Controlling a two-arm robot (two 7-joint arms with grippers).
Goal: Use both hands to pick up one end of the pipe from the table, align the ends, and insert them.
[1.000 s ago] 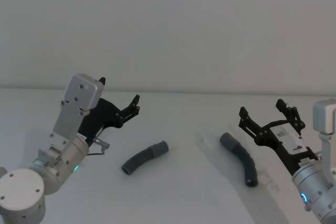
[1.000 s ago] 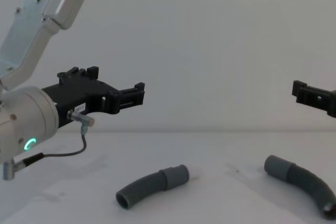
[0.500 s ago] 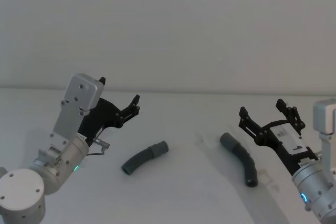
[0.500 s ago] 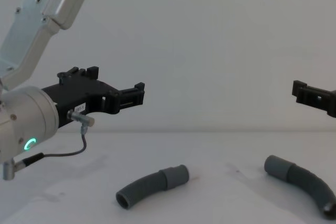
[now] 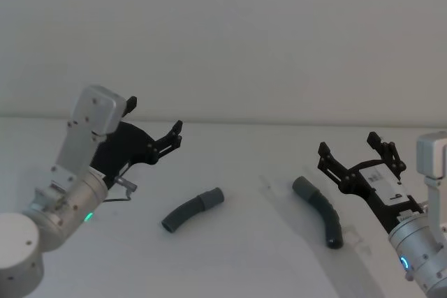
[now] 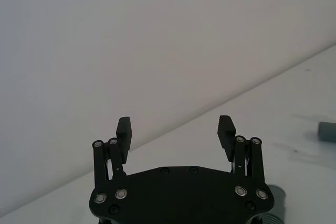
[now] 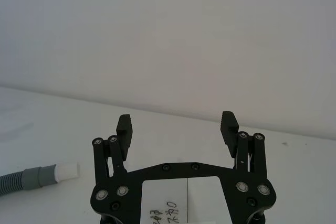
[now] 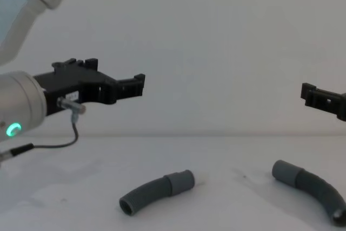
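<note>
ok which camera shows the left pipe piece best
The chest view: the left pipe piece lies whole and near, its ribbed open end and smooth cuff both plain. The head view has the piece whole but smaller; the left wrist view catches just its cuff behind the right pincer.

This reads as a robotics lab or test bench. A plain white surface (image 5: 237, 256) runs back to a bare pale wall (image 5: 230, 33), and the two meet in one straight seam. Two robot arms reach over it. The left arm's silver cylindrical wrist (image 8: 19, 106) carries a green ring light (image 8: 12, 130), and the right arm's wrist (image 5: 419, 246) shows a blue light (image 5: 404, 264). The left gripper (image 6: 175, 127) and right gripper (image 7: 177, 124) are black plastic with bolted linkages. A white label (image 7: 173, 198) with handwritten marks sits on the right one. A ribbed grey hose piece (image 5: 188, 211) and a second hose piece (image 5: 323, 213) lie well apart on the surface, like test parts.
</note>
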